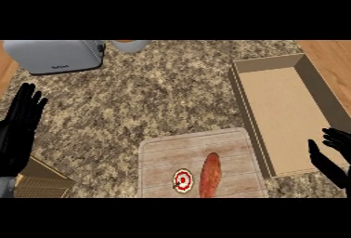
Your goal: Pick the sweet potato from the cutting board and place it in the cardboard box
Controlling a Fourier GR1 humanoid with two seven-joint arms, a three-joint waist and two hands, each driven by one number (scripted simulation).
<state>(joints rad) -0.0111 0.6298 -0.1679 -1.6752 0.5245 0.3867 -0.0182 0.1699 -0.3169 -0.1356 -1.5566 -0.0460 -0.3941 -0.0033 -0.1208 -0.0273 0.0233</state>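
A speckled granite tabletop (151, 93) carries a brown cardboard box (248, 107) just right of a pale wooden cutting board (165, 155). The black left hand (17, 135) and right hand (332, 169) are open, empty. The long orange sweet potato (210, 175) lies on the board.

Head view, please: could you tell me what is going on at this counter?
Nothing is held yet. The sweet potato lies on the cutting board beside a small red-and-white round item. The cardboard box stands empty to the board's right. The right hand is open near the box's near corner; the left hand rests open at the left edge.
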